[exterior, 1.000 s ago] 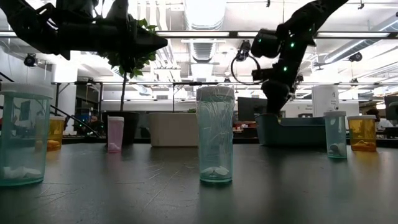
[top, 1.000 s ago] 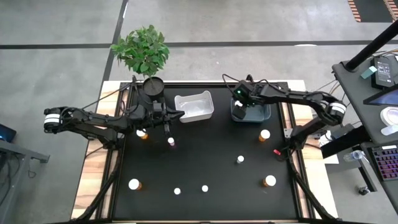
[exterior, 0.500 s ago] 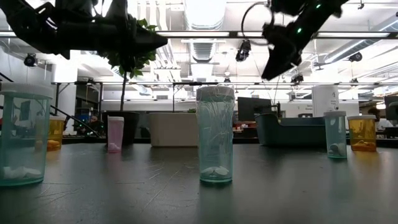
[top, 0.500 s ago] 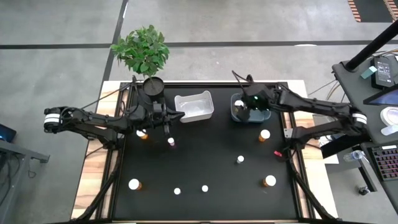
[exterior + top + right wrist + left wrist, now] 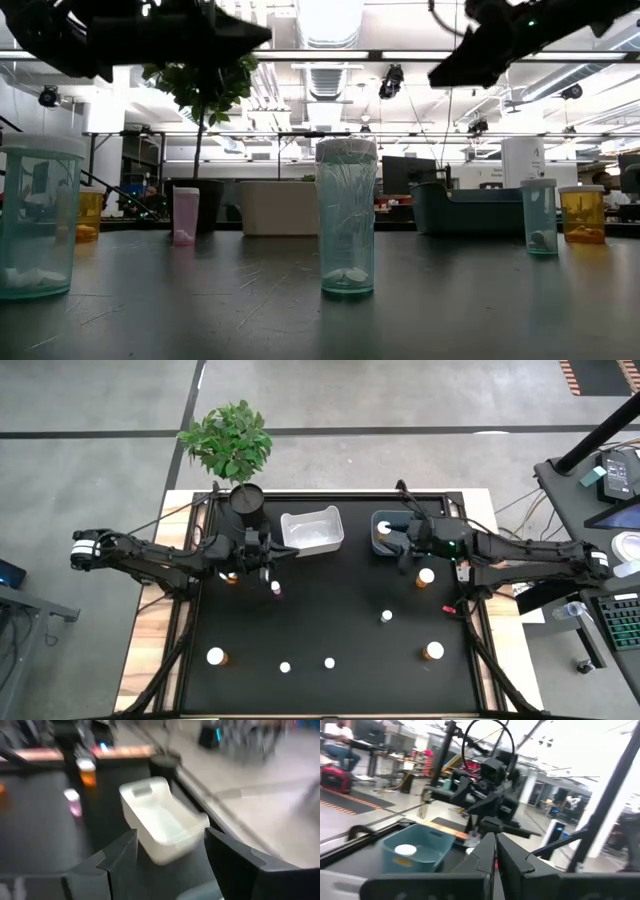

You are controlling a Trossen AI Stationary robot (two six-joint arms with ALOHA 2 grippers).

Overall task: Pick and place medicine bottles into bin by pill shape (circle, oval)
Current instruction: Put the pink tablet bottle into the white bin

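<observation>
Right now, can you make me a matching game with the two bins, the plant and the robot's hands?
Things:
1. white bin
2. teal bin
3. plant
4. left hand
5. right hand

States:
A. has one white-capped bottle inside
B. fingers apart
C. looks empty
D. fingers shut
E. at the table's far edge

Pairs: 1-C, 2-A, 3-E, 4-D, 5-B

A bottle lies in the right bin.
</observation>
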